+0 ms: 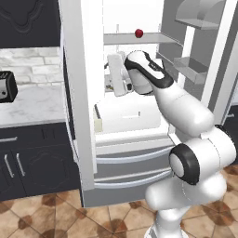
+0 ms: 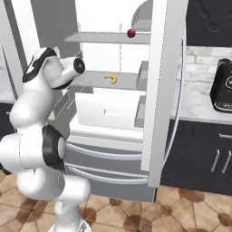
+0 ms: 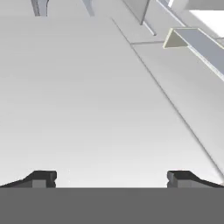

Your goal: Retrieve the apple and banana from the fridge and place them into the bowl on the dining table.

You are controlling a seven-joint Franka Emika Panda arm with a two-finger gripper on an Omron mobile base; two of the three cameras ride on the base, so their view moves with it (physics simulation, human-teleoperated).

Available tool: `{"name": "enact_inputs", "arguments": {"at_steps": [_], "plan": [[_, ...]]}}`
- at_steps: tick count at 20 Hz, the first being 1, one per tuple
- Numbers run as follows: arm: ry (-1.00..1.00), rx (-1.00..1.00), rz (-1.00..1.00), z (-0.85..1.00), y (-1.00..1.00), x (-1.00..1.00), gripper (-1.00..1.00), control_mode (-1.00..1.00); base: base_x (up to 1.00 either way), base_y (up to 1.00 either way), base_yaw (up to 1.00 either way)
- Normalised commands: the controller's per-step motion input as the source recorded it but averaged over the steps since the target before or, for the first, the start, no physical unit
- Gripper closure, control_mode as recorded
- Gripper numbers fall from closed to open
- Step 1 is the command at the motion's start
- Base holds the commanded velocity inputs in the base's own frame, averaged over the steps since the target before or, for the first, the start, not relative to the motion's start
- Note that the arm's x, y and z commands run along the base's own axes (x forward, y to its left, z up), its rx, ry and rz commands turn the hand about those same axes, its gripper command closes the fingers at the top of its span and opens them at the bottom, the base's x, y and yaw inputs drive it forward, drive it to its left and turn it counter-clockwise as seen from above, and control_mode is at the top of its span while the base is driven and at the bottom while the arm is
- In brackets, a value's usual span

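The fridge point(image 1: 76, 93) stands open with its white inside showing. The dark red apple point(image 1: 138, 33) point(image 2: 131, 33) rests on the upper shelf. One shelf lower lies the yellow banana point(image 2: 111, 79). My arm reaches into the fridge at the banana's shelf height, and the hand point(image 1: 116, 74) sits below and left of the apple. In the hand view my gripper point(image 3: 111, 178) is open, its fingertips point(image 3: 41, 178) far apart with nothing between them, facing a bare white fridge wall. The bowl and dining table are out of view.
A white crisper drawer point(image 1: 130, 114) point(image 2: 106, 108) sits under the banana's shelf. Door bins point(image 1: 193, 67) hang on the right door. The fridge door point(image 2: 158, 90) stands edge-on. A dark toaster point(image 1: 7, 87) and a coffee machine point(image 2: 222, 88) stand on marble counters over dark cabinets.
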Motion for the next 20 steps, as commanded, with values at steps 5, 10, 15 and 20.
{"name": "enact_inputs", "arguments": {"at_steps": [5,10,15,20], "plan": [[0.0,0.0,0.03,-0.06,1.0,-0.16,-1.0,-1.0,0.0,0.0,0.0],[-0.02,-0.01,-0.01,0.1,0.51,-0.37,-1.0,-1.0,0.0,0.0,0.0],[0.0,0.0,-0.06,0.49,-0.68,-0.84,-1.0,-1.0,0.0,0.0,0.0],[0.0,0.0,-0.02,0.71,-0.79,-0.56,-1.0,-1.0,0.0,0.0,0.0]]}}
